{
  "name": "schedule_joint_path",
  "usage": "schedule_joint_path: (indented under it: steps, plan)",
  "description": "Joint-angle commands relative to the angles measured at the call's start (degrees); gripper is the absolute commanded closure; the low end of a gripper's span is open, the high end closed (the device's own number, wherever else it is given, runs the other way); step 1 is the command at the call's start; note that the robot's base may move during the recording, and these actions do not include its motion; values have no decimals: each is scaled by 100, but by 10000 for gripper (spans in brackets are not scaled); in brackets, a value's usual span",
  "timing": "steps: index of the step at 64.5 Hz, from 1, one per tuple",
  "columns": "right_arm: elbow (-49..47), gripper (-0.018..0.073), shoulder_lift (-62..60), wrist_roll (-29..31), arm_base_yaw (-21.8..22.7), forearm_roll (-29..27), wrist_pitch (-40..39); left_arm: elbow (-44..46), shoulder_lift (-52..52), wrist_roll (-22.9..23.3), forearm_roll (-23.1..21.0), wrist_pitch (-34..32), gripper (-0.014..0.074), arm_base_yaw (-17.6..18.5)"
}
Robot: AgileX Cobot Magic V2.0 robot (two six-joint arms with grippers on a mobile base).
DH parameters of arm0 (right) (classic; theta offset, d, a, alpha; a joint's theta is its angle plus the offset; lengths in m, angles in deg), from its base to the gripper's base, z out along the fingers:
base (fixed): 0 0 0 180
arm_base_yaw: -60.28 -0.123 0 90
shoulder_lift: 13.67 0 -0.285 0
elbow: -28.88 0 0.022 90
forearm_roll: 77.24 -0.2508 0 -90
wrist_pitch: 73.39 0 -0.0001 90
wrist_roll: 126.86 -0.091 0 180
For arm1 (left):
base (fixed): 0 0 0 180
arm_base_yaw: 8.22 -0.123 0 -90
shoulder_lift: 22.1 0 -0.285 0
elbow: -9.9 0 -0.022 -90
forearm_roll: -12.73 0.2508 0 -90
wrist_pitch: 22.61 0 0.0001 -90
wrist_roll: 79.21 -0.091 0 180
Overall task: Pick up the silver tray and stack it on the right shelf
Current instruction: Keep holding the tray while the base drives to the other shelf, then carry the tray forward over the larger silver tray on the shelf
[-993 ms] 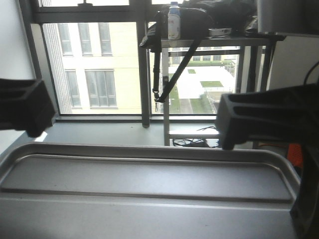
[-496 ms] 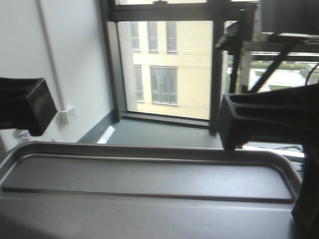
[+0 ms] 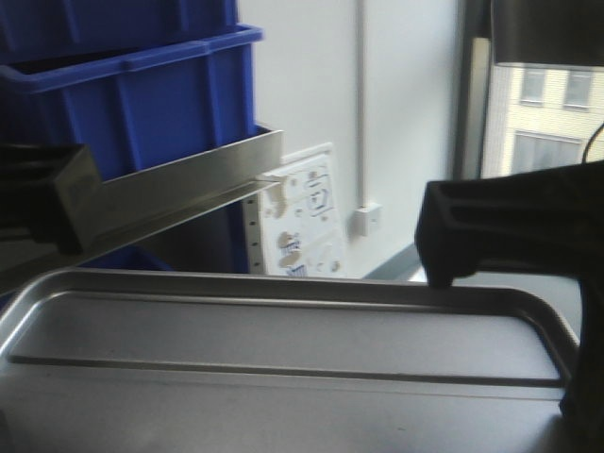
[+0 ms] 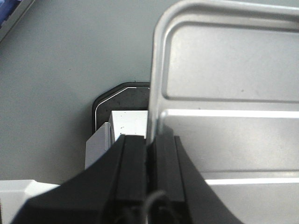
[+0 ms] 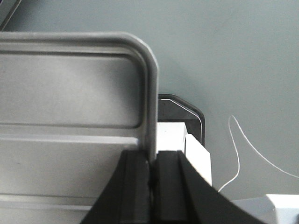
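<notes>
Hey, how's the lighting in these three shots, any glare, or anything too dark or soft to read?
Left wrist view: bright glare streaks along ridges of the silver tray; left gripper near-black and soft. Right wrist view: tray evenly lit, right gripper dark. Front view: bright window backlights right gripper into a silhouette.

One silver tray (image 3: 283,349); two hands (image 4: 150,144) (image 5: 153,158); two blue bins (image 3: 142,104) (image 3: 113,19); one shelf (image 3: 179,184).

Front view: shiny silver rectangular metal tray (image 3: 283,330) near side cut by bottom edge; blue plastic bins (image 3: 142,94) cropped at top; white printed sheet (image 3: 307,217) print unreadable.
</notes>
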Motion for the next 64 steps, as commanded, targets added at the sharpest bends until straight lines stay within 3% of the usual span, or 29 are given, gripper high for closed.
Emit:
schedule_joint_path:
  steps: [1, 64]
  plan:
    - [-61, 503, -125, 79, 46, 442, 1456, 69, 121, 36, 474, 1689, 696, 0]
    - [-61, 503, -125, 79, 46, 442, 1717, 69, 121, 36, 474, 1689, 696, 0]
